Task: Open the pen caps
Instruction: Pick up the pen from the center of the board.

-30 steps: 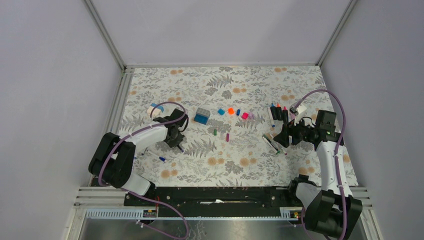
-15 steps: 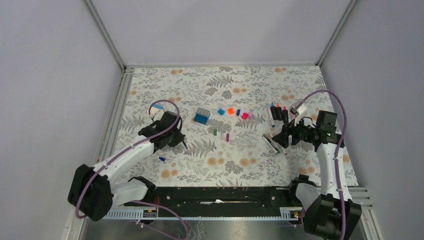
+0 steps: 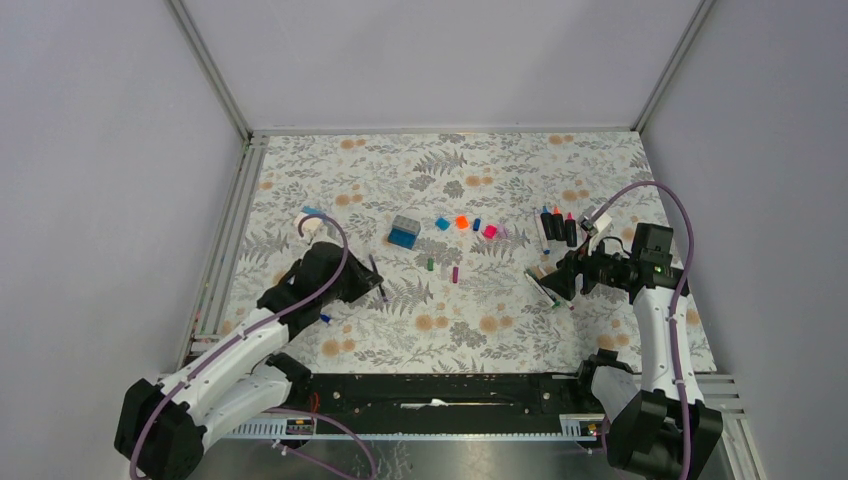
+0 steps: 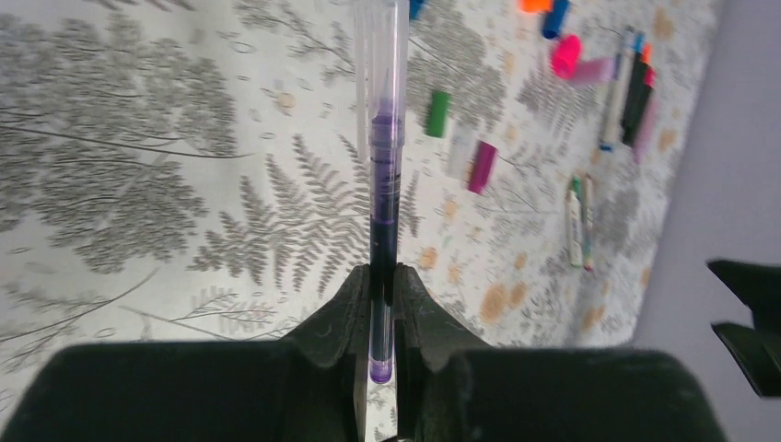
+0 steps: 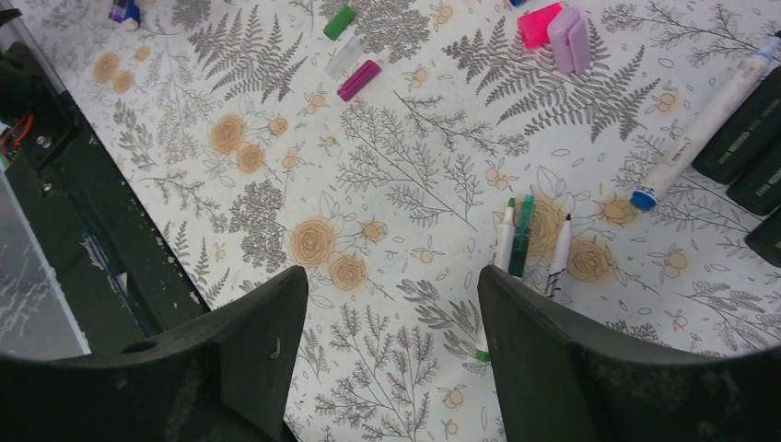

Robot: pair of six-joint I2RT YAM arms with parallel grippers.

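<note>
Left gripper: your jaws are clamped on the tail of a purple-ink pen, which sticks straight out ahead, lifted off the floral table cover.
Why held so: gripping the tail leaves the far end free. I judge that is so the other arm can pull there.
Pen's cap: the far end looks sheathed in clear plastic and runs out of the wrist frame, so you cannot tell whether a cap sits on it.
Right gripper: fingers spread wide, nothing between them, hovering over three thin pens with bare tips.
Loose caps: green cap and magenta cap lie near each other mid-table. The pink cap touches a lilac cap.
Only the top view shows: the arms well apart, and the orange cap and blue cap near the blue-and-grey block.
Only the wrist views show: the ink colour and the grip itself.
Next, in my judgement: bring your two grippers together.
</note>
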